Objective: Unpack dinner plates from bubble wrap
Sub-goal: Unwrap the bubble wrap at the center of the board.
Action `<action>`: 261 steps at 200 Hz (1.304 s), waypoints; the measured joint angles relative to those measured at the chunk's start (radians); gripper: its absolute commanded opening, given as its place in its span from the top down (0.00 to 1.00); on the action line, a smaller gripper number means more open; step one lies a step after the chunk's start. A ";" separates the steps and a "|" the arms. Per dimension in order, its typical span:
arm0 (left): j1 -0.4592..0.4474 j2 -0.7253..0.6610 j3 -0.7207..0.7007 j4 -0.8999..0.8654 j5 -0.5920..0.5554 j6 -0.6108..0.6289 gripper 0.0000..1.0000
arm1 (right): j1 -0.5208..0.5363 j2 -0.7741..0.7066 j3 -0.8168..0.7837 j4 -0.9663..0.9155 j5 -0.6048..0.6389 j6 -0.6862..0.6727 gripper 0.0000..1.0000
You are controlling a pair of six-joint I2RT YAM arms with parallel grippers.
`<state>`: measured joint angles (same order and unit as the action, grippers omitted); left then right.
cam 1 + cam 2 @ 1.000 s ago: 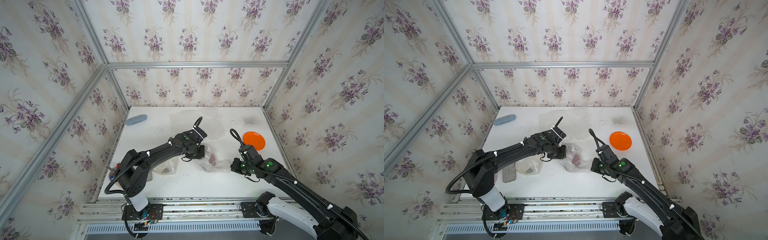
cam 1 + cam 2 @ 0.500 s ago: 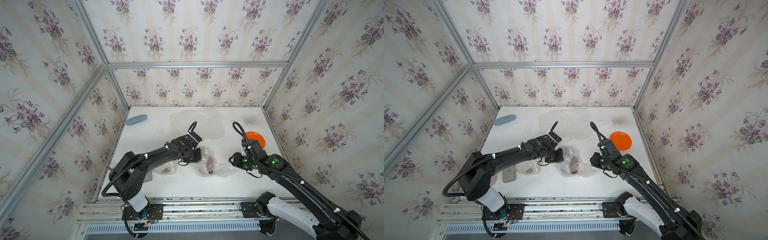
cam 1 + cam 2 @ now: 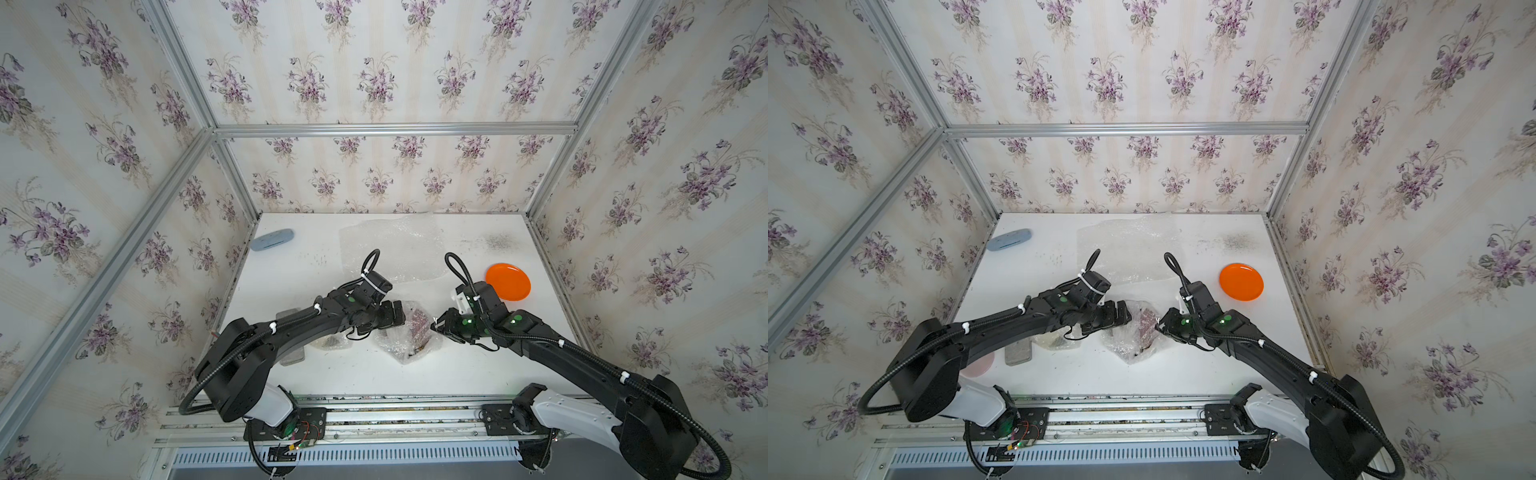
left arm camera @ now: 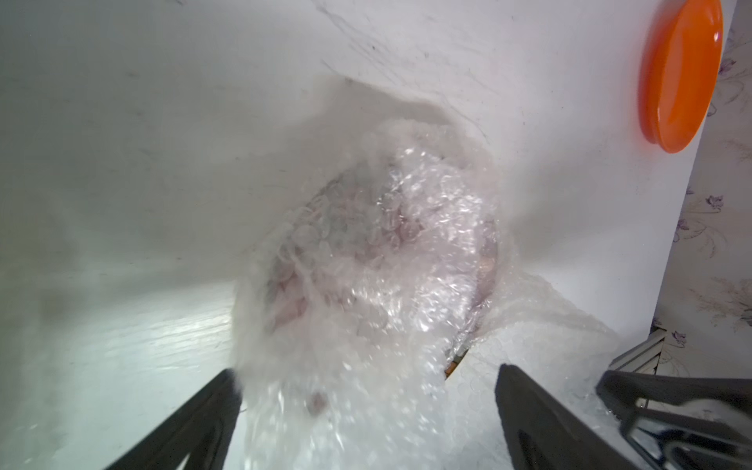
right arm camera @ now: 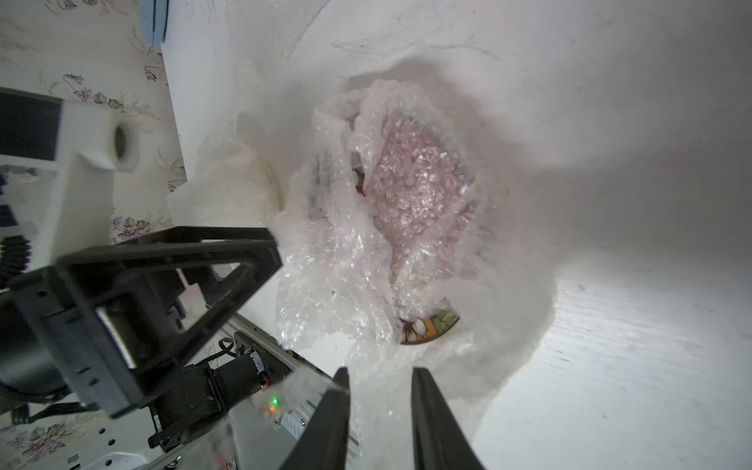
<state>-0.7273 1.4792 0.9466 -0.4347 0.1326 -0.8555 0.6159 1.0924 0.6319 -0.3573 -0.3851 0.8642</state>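
Orange round plate (image 3: 508,281), the one bare plate, lies on the white tabletop (image 3: 457,374) near its right edge, well apart from the rest; a second, dark red flowered plate (image 5: 429,325) sits near the middle inside a crumpled clear bubble-wrap bundle (image 3: 409,336), with only a sliver of its rim uncovered; bubble wrap comes to three pieces: that bundle, one loose flat bubble-wrap sheet (image 3: 390,245) toward the back wall, and a smaller wrapped lump (image 3: 1054,340) half hidden under the left arm (image 3: 299,328), its contents unclear; the left jaws stand wide apart, released, with the bundle's left side lying loose between them in the left wrist view; the right jaws are nearly together at the bundle's right side, wrap seeming to run between them, and I cannot tell whether they pinch it; one pale blue oval object (image 3: 272,240) lies in the far left corner; one grey flat slab (image 3: 1018,353) and one pale pink rounded thing (image 3: 980,365) lie partly covered by the left arm
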 measured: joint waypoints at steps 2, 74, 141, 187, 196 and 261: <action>0.003 -0.007 0.000 -0.006 0.000 0.005 0.01 | 0.000 -0.003 -0.001 -0.002 0.000 0.000 0.72; 0.015 -0.106 0.158 -0.259 -0.026 0.168 0.01 | 0.011 -0.113 0.170 -0.127 0.084 -0.052 0.71; 0.035 -0.152 0.309 -0.522 -0.161 0.312 0.01 | 0.194 0.246 0.383 -0.010 0.036 -0.054 0.73; 0.037 -0.150 0.297 -0.578 -0.174 0.341 0.01 | 0.219 0.328 0.304 -0.025 0.037 -0.056 0.76; 0.033 -0.138 0.297 -0.582 -0.169 0.348 0.01 | 0.219 0.322 0.272 -0.032 0.038 -0.056 0.77; -0.094 0.099 0.356 -0.581 -0.131 0.427 0.01 | 0.188 0.127 -0.055 -0.013 0.062 -0.022 0.78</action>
<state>-0.8211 1.5780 1.3022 -1.0153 0.0017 -0.4282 0.8036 1.2190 0.5766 -0.3702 -0.3229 0.8425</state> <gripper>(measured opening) 0.993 0.227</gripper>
